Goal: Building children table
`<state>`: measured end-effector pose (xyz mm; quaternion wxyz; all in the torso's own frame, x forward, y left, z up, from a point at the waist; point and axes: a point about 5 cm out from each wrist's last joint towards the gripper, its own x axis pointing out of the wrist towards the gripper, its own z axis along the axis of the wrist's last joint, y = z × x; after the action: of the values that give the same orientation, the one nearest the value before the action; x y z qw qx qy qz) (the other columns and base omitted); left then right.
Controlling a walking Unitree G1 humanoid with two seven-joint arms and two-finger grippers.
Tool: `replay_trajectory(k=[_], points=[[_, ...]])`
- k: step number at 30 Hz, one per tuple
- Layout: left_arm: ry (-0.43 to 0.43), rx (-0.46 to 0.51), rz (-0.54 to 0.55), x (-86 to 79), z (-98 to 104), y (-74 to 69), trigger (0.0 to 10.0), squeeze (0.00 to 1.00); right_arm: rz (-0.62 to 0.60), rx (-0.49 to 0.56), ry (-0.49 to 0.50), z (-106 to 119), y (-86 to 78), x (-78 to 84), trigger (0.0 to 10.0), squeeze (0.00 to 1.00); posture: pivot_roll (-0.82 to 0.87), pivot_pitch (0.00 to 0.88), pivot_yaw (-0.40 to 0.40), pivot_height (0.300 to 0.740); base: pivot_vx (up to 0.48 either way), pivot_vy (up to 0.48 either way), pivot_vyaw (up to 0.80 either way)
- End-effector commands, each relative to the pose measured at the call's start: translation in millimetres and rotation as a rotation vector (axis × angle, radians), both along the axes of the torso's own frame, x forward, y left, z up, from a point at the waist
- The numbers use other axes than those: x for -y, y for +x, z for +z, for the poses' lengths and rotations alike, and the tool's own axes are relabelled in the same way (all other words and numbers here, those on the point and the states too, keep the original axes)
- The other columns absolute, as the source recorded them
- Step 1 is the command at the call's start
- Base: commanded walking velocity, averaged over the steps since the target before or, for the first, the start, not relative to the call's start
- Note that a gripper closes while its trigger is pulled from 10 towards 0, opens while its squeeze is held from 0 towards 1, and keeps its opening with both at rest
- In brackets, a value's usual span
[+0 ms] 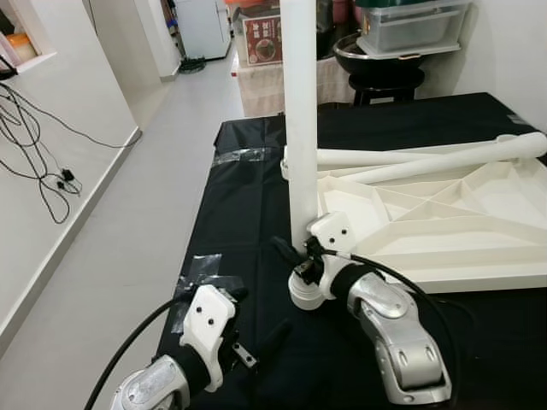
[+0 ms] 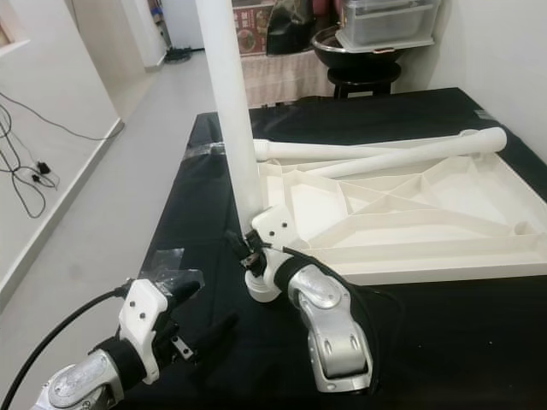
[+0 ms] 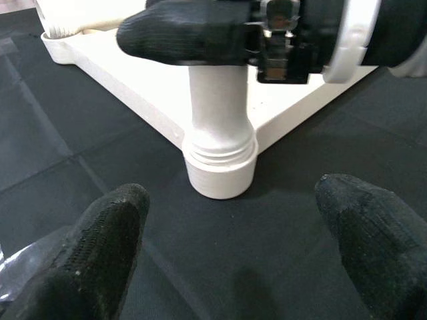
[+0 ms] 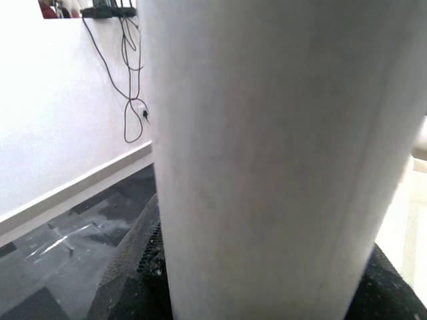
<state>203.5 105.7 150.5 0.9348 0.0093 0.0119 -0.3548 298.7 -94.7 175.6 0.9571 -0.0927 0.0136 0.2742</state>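
The white children's table top (image 1: 479,248) lies upside down on a black-covered table. One white leg (image 1: 299,128) stands upright in the top's near left corner socket (image 3: 219,167). My right gripper (image 1: 297,254) is shut on this leg just above its base, and its black fingers (image 4: 127,267) wrap the leg (image 4: 280,147) closely. Two more white legs (image 1: 444,158) lie loose across the far part of the top. My left gripper (image 3: 233,227) is open low over the cloth, a short way in front of the leg's base, touching nothing.
The black cloth (image 1: 256,196) has clear tape patches (image 1: 201,266) near its left edge. Grey floor (image 1: 128,213) runs along the left, with cables (image 1: 34,154) on the wall. A stool with a bowl and plastic bin (image 1: 385,51) stands behind the table.
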Motion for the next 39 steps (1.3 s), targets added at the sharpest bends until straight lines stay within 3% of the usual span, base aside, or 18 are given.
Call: replay_trajectory(k=[1, 6, 7, 9, 10, 12, 15, 16, 19, 20, 23, 26, 29, 39], points=[[0.021, -0.026, 0.017, -5.9, -4.3, 0.7, 10.0, 0.00, -0.085, -0.113, -0.060, -25.3, 4.4, 13.8, 0.0, 0.00, 0.07, 0.137, 0.093, 0.740, 0.000, 0.000, 0.00], [0.021, -0.025, 0.021, -5.9, -4.6, 0.5, 10.0, 0.00, -0.069, -0.100, -0.061, -22.3, 7.3, 11.3, 0.0, 0.00, 0.07, 0.128, 0.101, 0.740, 0.000, 0.000, 0.00], [0.022, -0.026, 0.020, -5.8, -4.8, 0.3, 10.0, 0.00, -0.065, -0.086, -0.053, -18.4, 9.6, 11.2, 4.7, 0.00, 0.07, 0.127, 0.104, 0.740, 0.000, 0.000, 0.00], [0.022, -0.026, 0.020, -5.8, -4.8, 0.3, 10.0, 0.00, -0.065, -0.086, -0.053, -18.4, 9.6, 11.2, 4.7, 0.00, 0.07, 0.127, 0.104, 0.740, 0.000, 0.000, 0.00], [0.023, -0.030, 0.015, -5.3, -5.7, -0.1, 10.0, 0.00, 0.036, -0.063, 0.031, -4.7, 12.2, 7.5, 10.0, 1.00, 0.08, 0.118, 0.112, 0.740, 0.000, 0.000, 0.00], [0.023, -0.030, 0.015, -5.3, -5.7, -0.1, 10.0, 0.00, 0.036, -0.063, 0.031, -4.7, 12.2, 7.5, 10.0, 1.00, 0.08, 0.118, 0.112, 0.740, 0.000, 0.000, 0.00], [0.022, -0.032, 0.014, -3.7, -6.9, -0.5, 10.0, 0.00, 0.271, 0.000, 0.098, 15.3, 10.1, 7.1, 10.0, 1.00, 0.09, 0.110, 0.105, 0.740, 0.000, 0.000, 0.00], [0.021, -0.033, 0.014, -3.0, -7.3, -0.5, 10.0, 0.00, 0.349, 0.014, 0.096, 19.8, 8.9, 9.7, 10.0, 0.92, 0.09, 0.109, 0.099, 0.740, 0.000, 0.000, 0.00], [0.021, -0.033, 0.015, -2.5, -7.5, -0.6, 10.0, 0.00, 0.398, 0.020, 0.093, 22.4, 8.1, 11.6, 10.0, 0.92, 0.09, 0.109, 0.099, 0.740, 0.000, 0.000, 0.00], [0.020, -0.033, 0.016, -1.8, -7.7, -0.8, 10.0, 0.00, 0.456, 0.011, 0.054, 21.7, 10.6, 17.6, 10.0, 0.00, 0.10, 0.109, 0.092, 0.740, 0.000, 0.000, 0.00], [0.018, -0.033, 0.019, -0.5, -8.1, -1.3, 10.0, 0.00, 0.542, -0.026, -0.009, 17.8, 16.2, 30.0, 10.0, 0.00, 0.10, 0.109, 0.086, 0.740, 0.000, 0.000, 0.00], [0.018, -0.033, 0.019, -0.5, -8.1, -1.3, 10.0, 0.00, 0.542, -0.026, -0.009, 17.8, 16.2, 30.0, 10.0, 0.00, 0.10, 0.109, 0.086, 0.740, 0.000, 0.000, 0.00], [0.015, -0.033, 0.022, 0.7, -7.9, -1.8, 10.0, 0.00, 0.645, -0.080, -0.049, 12.1, 17.9, 39.1, 10.0, 0.00, 0.10, 0.122, 0.076, 0.740, 0.000, 0.000, 0.00], [0.009, -0.038, 0.022, 0.8, -7.2, -2.8, 10.0, 0.00, 0.777, -0.153, -0.051, 12.3, 27.8, 48.7, 10.0, 0.00, 0.10, 0.139, 0.087, 0.740, 0.000, 0.000, 0.00]])
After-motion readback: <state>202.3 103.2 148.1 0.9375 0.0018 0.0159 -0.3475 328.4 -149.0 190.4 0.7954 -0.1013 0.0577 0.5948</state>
